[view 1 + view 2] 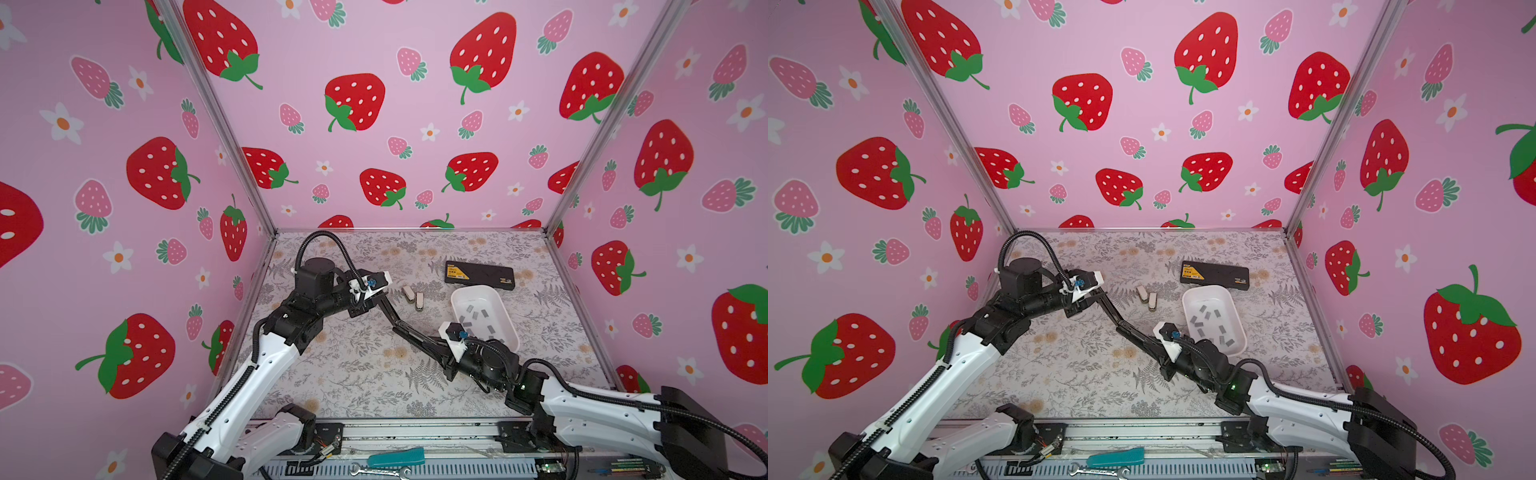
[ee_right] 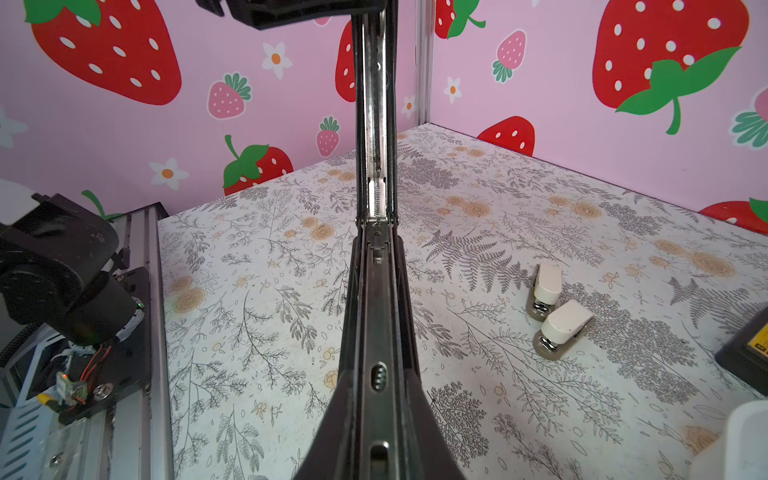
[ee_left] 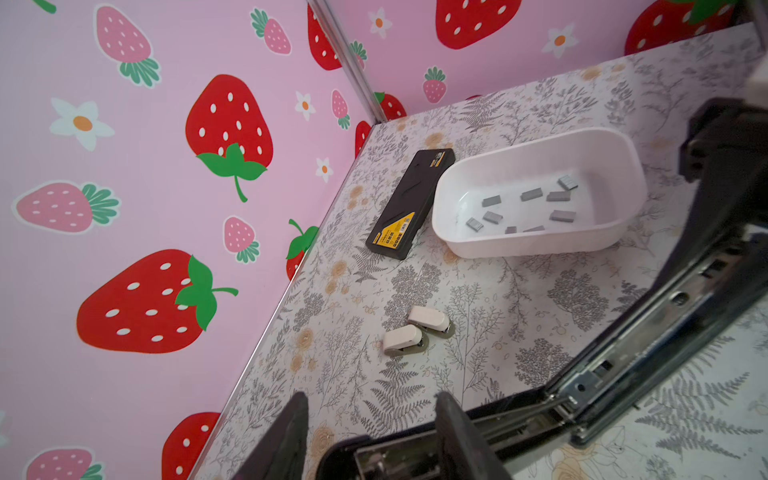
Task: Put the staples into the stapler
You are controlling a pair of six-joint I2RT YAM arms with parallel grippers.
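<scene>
**Stapler (image 1: 415,336) splayed open between your arms; staples (image 3: 532,194) wait in tray (image 3: 540,249)**

Your right fingers (image 2: 328,440) pinch one half of the stapler, likely to bare its rail for loading. Your left fingers (image 3: 286,440) straddle the other half's tip; clamped or not, you can't tell. The staples lie loose in the tray on the bench (image 1: 353,374), beside your right wrist and well apart from both sets of fingers.
</scene>
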